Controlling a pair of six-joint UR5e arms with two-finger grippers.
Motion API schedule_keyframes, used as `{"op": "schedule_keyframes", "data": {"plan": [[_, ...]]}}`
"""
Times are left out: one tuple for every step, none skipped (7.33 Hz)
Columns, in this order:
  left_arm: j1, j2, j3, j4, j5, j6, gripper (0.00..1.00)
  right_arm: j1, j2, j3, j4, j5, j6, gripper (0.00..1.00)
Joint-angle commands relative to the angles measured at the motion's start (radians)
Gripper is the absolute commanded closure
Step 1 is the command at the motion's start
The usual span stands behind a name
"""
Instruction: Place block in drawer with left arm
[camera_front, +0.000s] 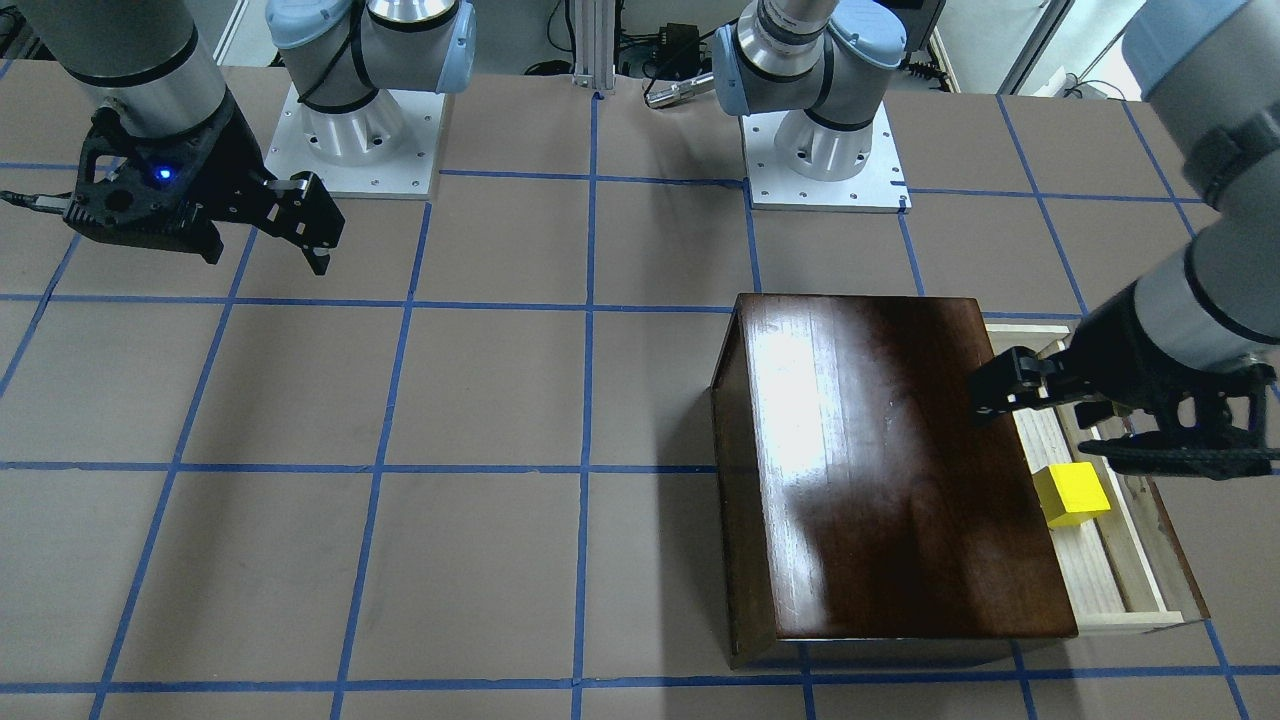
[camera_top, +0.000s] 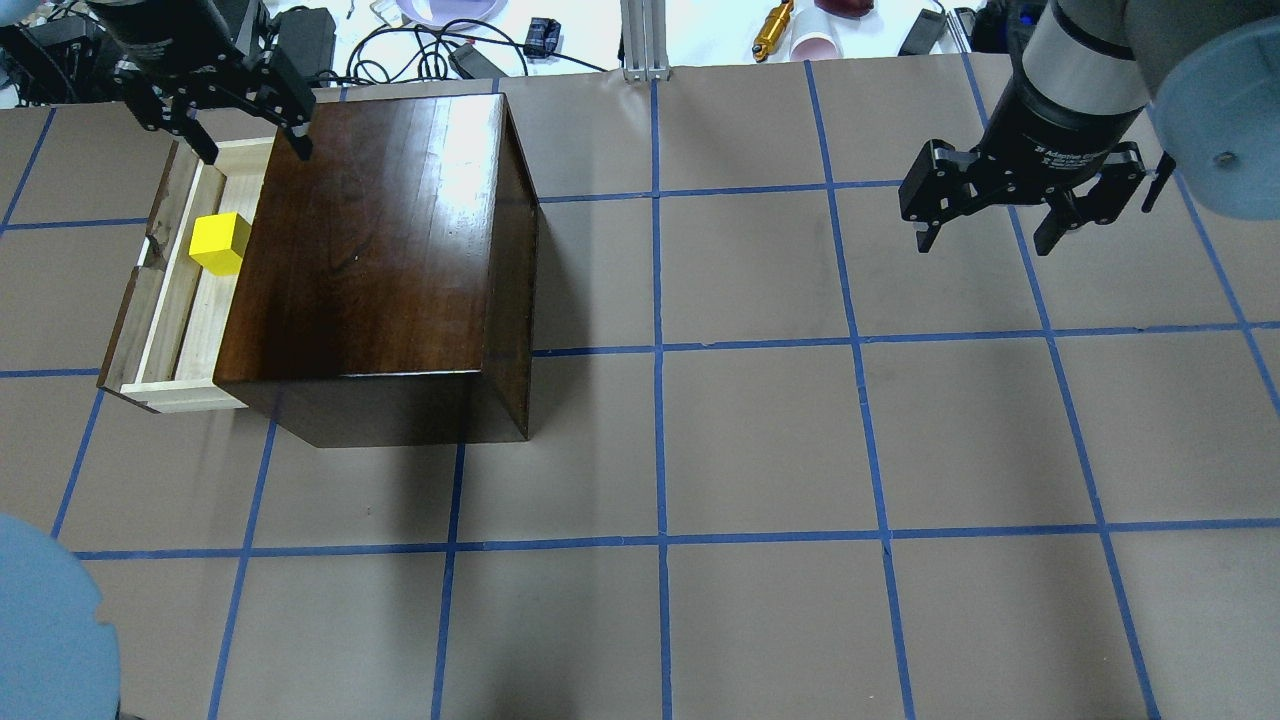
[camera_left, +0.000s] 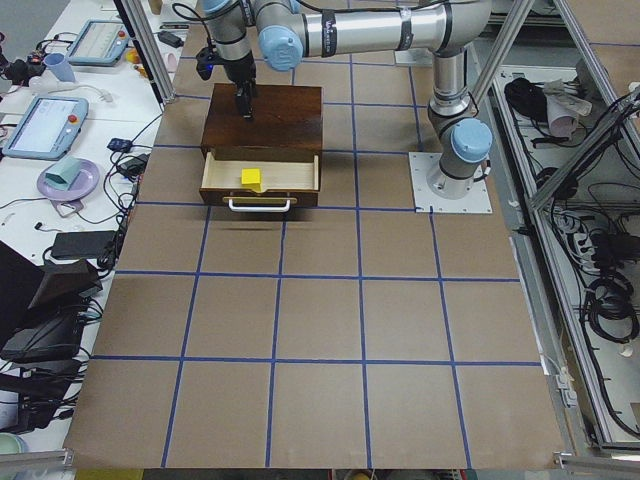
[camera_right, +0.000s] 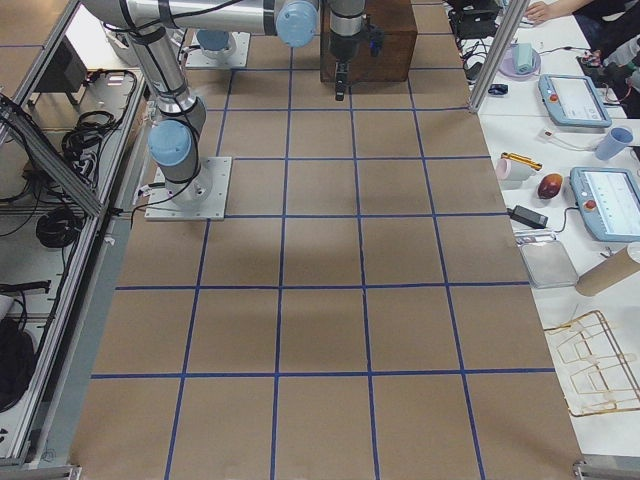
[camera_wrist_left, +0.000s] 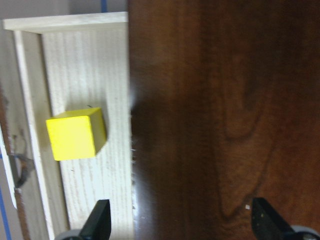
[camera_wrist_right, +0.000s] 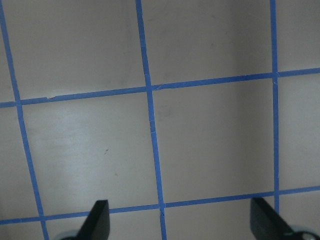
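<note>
Lying on the pale floor of the pulled-out drawer (camera_top: 165, 300) is the block (camera_top: 220, 243), about midway along the drawer's length and just beside the edge of the wooden box (camera_top: 380, 250). The drawer sticks out of the box on the robot's left side, and its dark front panel carries a metal handle (camera_left: 260, 204). The left gripper (camera_top: 252, 150) hangs above the line where drawer and box top meet, with its fingers spread wide and holding nothing. In the wrist view one finger (camera_wrist_left: 97, 222) is over the drawer floor and the other is over the box top. The block is lower than the gripper, apart from it and untouched. The box top covers the inner part of the drawer. The right gripper (camera_top: 985, 240) is well apart over the taped table (camera_top: 760, 430), also spread and holding nothing.
</note>
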Motion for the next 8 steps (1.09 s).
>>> {"op": "schedule_keyframes", "data": {"plan": [[-0.092, 0.050, -0.107, 0.024, -0.001, -0.101, 0.00, 0.000, 0.000, 0.000, 0.000, 0.000, 0.000, 0.00], [-0.103, 0.073, -0.144, 0.044, -0.001, -0.098, 0.00, 0.000, 0.000, 0.000, 0.000, 0.000, 0.000, 0.00], [-0.106, 0.100, -0.193, 0.044, -0.001, -0.098, 0.00, 0.000, 0.000, 0.000, 0.000, 0.000, 0.000, 0.00], [-0.106, 0.134, -0.230, 0.044, -0.002, -0.095, 0.00, 0.000, 0.000, 0.000, 0.000, 0.000, 0.000, 0.00], [-0.104, 0.156, -0.240, 0.044, -0.001, -0.086, 0.00, 0.000, 0.000, 0.001, 0.000, 0.000, 0.000, 0.00], [-0.104, 0.167, -0.240, 0.044, -0.001, -0.084, 0.00, 0.000, 0.000, 0.001, 0.000, 0.000, 0.000, 0.00], [-0.103, 0.174, -0.240, 0.043, -0.002, -0.081, 0.00, 0.000, 0.000, 0.000, 0.000, 0.000, 0.000, 0.00], [-0.101, 0.176, -0.240, 0.043, -0.004, -0.080, 0.00, 0.000, 0.000, 0.000, 0.000, 0.000, 0.000, 0.00]]}}
